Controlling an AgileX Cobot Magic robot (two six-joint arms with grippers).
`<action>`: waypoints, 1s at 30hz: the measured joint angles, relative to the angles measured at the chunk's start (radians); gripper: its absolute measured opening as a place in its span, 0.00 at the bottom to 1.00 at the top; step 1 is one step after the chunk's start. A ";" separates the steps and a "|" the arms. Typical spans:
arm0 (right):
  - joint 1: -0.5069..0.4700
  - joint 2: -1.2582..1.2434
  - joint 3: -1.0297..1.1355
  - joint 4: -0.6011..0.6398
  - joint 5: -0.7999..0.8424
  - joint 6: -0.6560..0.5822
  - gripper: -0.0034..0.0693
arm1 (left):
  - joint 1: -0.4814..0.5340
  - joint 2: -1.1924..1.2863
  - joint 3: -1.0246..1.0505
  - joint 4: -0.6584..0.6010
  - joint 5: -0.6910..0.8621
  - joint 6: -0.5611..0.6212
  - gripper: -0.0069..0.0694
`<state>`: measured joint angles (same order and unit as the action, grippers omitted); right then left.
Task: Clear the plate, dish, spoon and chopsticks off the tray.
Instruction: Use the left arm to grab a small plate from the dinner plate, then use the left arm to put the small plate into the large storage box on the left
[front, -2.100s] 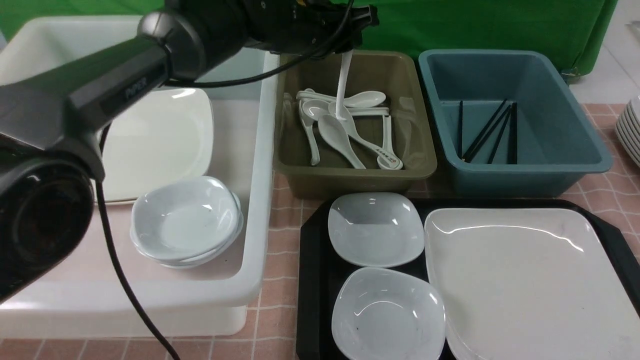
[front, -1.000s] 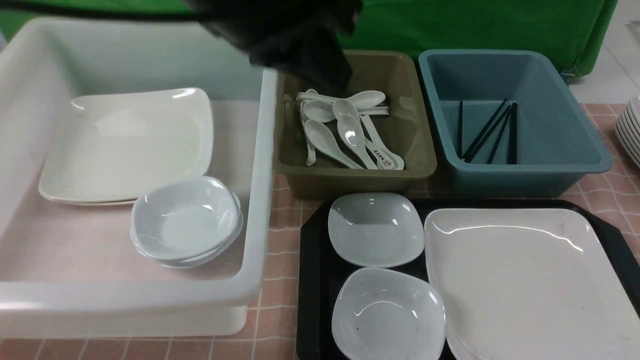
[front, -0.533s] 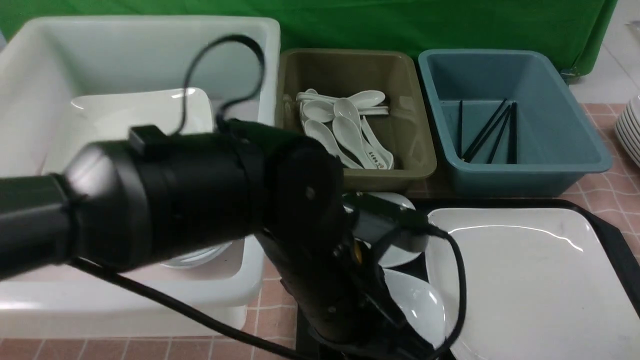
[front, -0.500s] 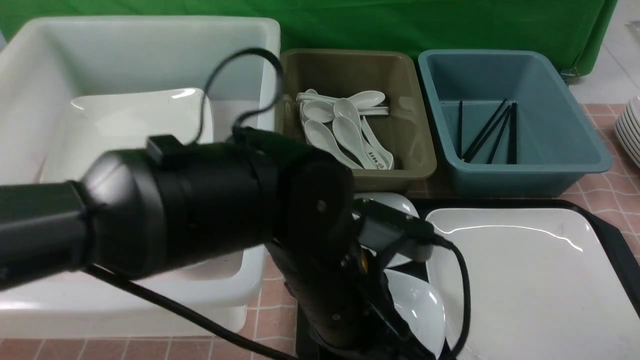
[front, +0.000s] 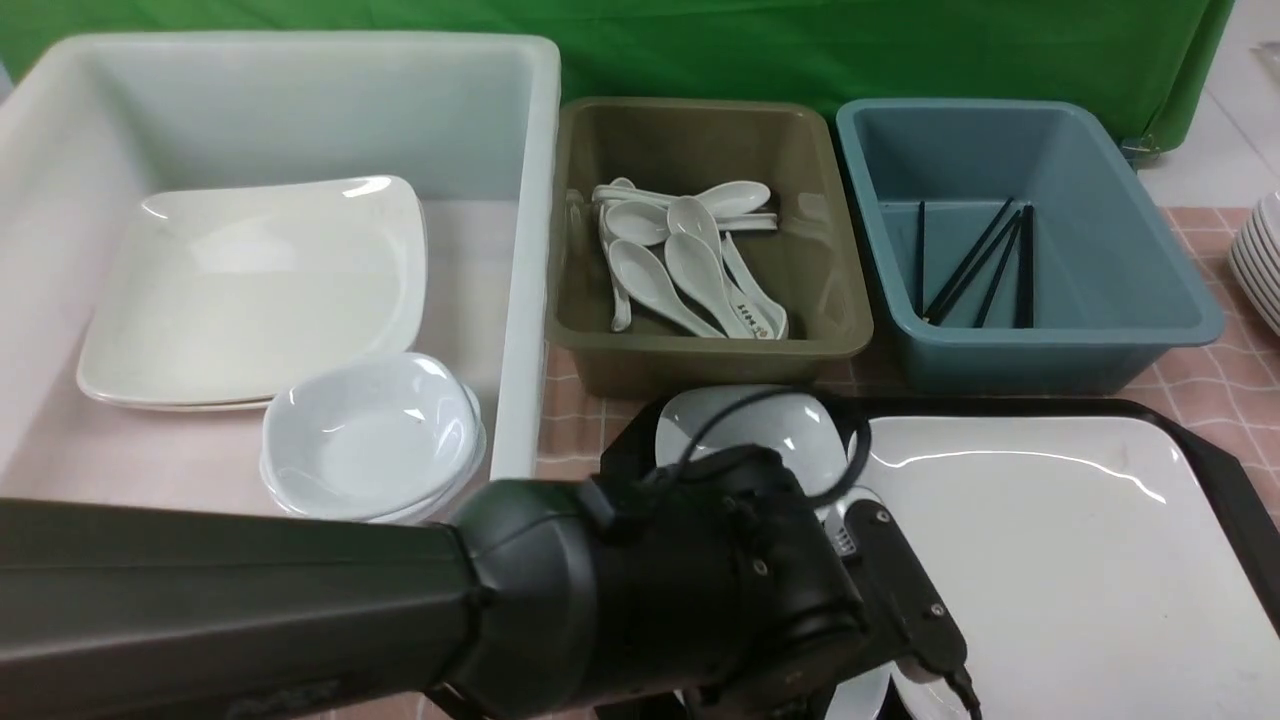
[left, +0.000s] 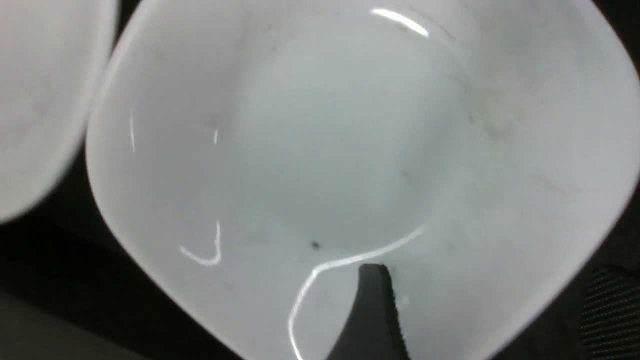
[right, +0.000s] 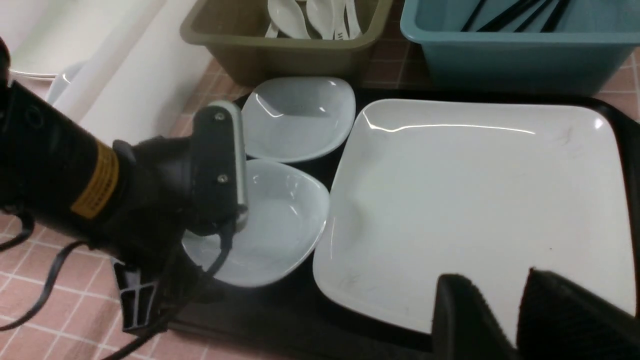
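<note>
The black tray (front: 1225, 455) holds the large white plate (front: 1060, 570) and two small dishes. My left arm (front: 650, 600) covers the near dish in the front view. My left gripper (left: 487, 280) is open, one finger (left: 372, 310) inside the near dish (left: 320, 140) and the other outside its rim. The far dish (front: 750, 420) sits free behind it. My right gripper (right: 492, 280) hovers over the plate's (right: 475, 200) near edge, open a little, with nothing between its fingers. No spoon or chopsticks show on the tray.
Several white spoons (front: 690, 260) lie in the olive tub (front: 850, 340). Black chopsticks (front: 975, 265) lie in the blue tub (front: 1050, 350). A big white bin (front: 520, 300) on the left holds plates and stacked dishes (front: 370, 440). Stacked plates (front: 1262, 260) stand at the far right.
My left arm has swung from the olive tub down to the tray's near dish. The spoon it held now lies in the tub, and its jaws have opened. The right gripper stays put.
</note>
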<state>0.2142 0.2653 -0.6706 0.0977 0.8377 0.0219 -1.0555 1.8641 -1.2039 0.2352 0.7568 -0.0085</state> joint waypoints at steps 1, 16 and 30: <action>0.000 0.000 0.000 0.000 0.000 0.000 0.37 | -0.002 0.012 0.000 0.019 -0.016 0.008 0.72; 0.000 0.000 0.000 0.000 0.000 0.000 0.38 | -0.006 -0.006 -0.016 0.036 -0.063 0.034 0.15; 0.000 0.000 0.000 0.000 0.001 0.000 0.38 | -0.005 -0.385 -0.278 0.074 0.235 -0.048 0.10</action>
<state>0.2142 0.2653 -0.6706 0.0977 0.8385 0.0219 -1.0608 1.4793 -1.4820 0.3093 0.9919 -0.0569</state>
